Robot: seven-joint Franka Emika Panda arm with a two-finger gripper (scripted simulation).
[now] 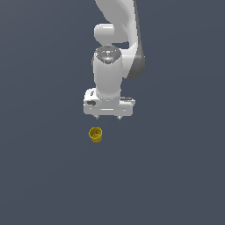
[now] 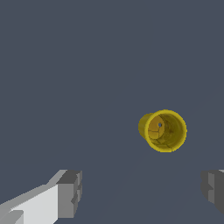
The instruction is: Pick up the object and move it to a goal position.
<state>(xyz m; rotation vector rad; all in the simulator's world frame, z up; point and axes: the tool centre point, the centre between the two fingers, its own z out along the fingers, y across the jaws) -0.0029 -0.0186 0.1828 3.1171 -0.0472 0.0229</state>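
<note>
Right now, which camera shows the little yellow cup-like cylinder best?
The wrist view: the small yellow cup-like cylinder looks large there, with its hollow, darker inside and rim plain. The exterior view shows it tiny, below the open white gripper.

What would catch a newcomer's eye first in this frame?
The big white arm comes down from the top of the exterior view, its hand open and empty. The only colour is the small yellow cup, apart from the hand, below it and slightly toward the exterior view's left. The wrist view shows its hollow, darker inside, beyond the two grey fingertips.
</note>
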